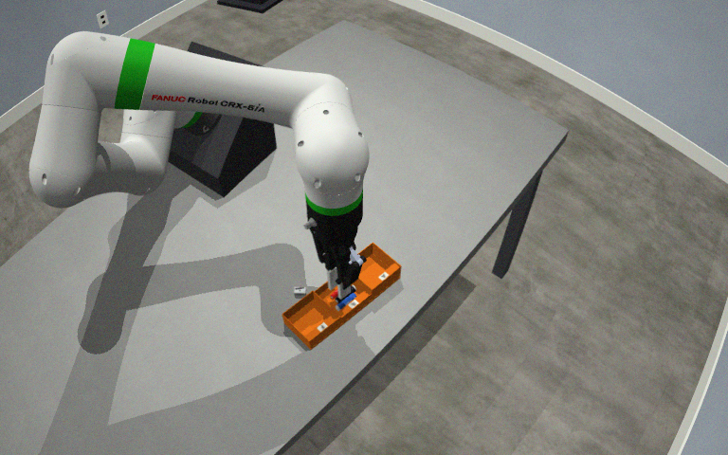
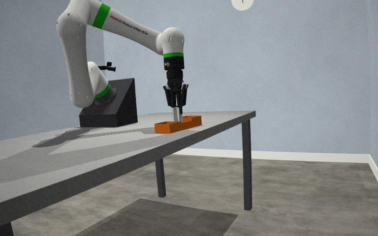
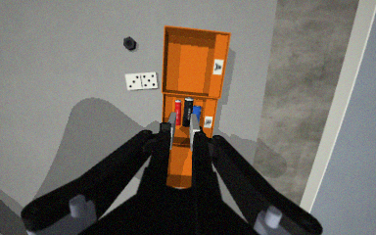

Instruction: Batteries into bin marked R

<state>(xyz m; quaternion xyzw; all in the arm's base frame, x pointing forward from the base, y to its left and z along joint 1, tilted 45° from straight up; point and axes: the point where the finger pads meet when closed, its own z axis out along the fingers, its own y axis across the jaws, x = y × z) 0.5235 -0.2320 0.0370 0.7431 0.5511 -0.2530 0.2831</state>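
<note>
A red battery [image 1: 334, 294] [image 3: 178, 113], a black battery [image 3: 188, 113] and a blue battery [image 1: 346, 301] [image 3: 197, 112] lie side by side in the middle bin [image 1: 356, 307] [image 3: 167, 105]. The bin's label is too small to read surely. My gripper [image 1: 337, 291] [image 2: 177, 120] [image 3: 183, 120] points down with its fingertips low in that bin. The fingers stand a little apart, with the red battery near one fingertip and the blue one near the other; neither is gripped. The fingers partly cover the batteries.
The far bin [image 1: 375, 260] [image 3: 188, 59] and the near bin [image 1: 308, 316] [image 2: 162, 128] adjoin the middle one. A domino [image 3: 141, 81] and a black nut [image 3: 129, 43] lie beside the bins. A small white object [image 1: 300, 290] lies on the robot's side. The table edge runs beyond the labelled side.
</note>
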